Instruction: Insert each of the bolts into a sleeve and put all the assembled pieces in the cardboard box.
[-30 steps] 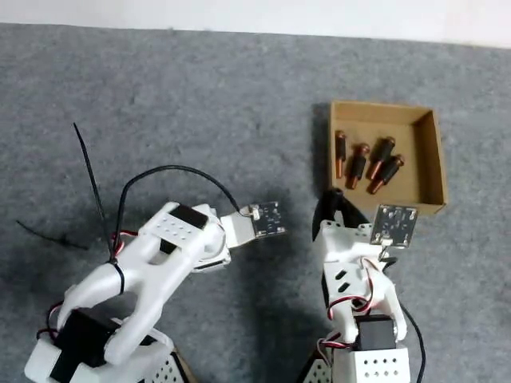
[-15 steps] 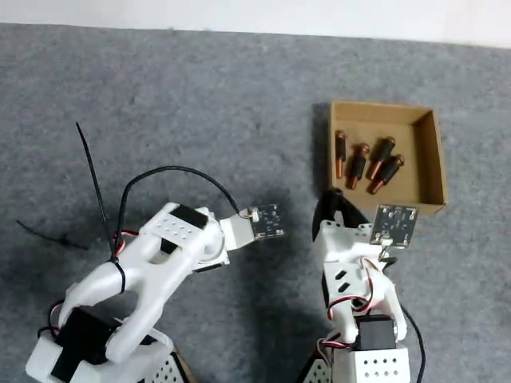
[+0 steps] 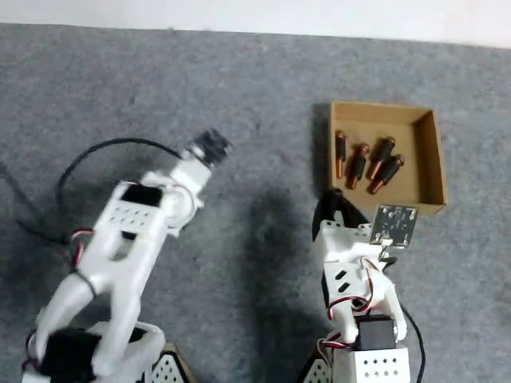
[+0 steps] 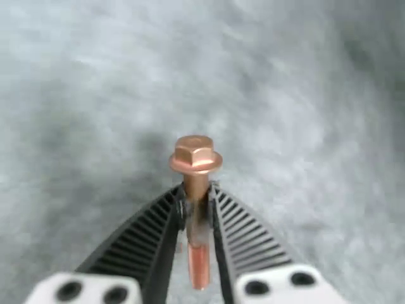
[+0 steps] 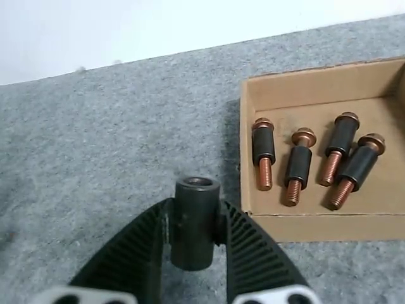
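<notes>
My left gripper (image 4: 197, 206) is shut on a copper bolt (image 4: 195, 183), gripped by the shank with the hex head sticking out past the fingertips, above bare grey felt. In the high view the left arm (image 3: 132, 231) stretches toward the table's middle left. My right gripper (image 5: 195, 221) is shut on a black sleeve (image 5: 196, 221), held upright with its bore facing up, just short of the cardboard box (image 5: 253, 101). The box (image 3: 431, 159) holds several assembled bolt-and-sleeve pieces (image 3: 369, 163) lying side by side.
Grey felt (image 3: 255, 96) covers the table, with a pale wall strip along the far edge. A black cable (image 3: 104, 152) loops beside the left arm. The right arm's base (image 3: 363, 351) stands near the front edge, below the box.
The left arm has swung from near the right arm out to the left and farther back. The right arm and the box contents have not moved.
</notes>
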Robot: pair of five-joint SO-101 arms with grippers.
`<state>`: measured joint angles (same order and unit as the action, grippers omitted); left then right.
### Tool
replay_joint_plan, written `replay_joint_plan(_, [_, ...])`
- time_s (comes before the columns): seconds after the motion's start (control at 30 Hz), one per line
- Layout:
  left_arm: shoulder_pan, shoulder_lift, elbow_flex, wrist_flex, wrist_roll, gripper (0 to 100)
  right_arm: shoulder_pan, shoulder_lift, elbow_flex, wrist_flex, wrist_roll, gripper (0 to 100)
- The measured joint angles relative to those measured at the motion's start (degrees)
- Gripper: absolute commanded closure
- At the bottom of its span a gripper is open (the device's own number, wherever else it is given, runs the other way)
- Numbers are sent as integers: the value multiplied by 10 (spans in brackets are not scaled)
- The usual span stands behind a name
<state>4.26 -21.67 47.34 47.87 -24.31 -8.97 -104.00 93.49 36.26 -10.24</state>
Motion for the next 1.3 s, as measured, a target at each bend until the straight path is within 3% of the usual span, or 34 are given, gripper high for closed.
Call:
replay_joint_plan(0.3, [-13, -220, 33, -98, 226, 989, 0, 0, 0, -6, 0, 990])
replay_joint_plan(0.5, [-4, -366, 120, -193, 222, 993, -73, 0, 12, -103, 0, 990])
replay_joint_plan(0.67, [30, -482, 241, -339, 196, 993, -185, 0, 21, -184, 0, 992])
replay_joint_plan(0.77, [30, -558, 323, -444, 248, 993, -241, 0, 21, -240, 42, 993])
replay_joint_plan(0.9, [34, -661, 400, -549, 346, 993, -298, 0, 21, -260, 160, 993])
replay_joint_plan(1.07, [33, -788, 417, -538, 473, 993, -311, 0, 21, -264, 229, 993])
replay_joint_plan(1.3, [110, -819, 382, -371, 608, 993, -313, 0, 21, -215, 238, 993])
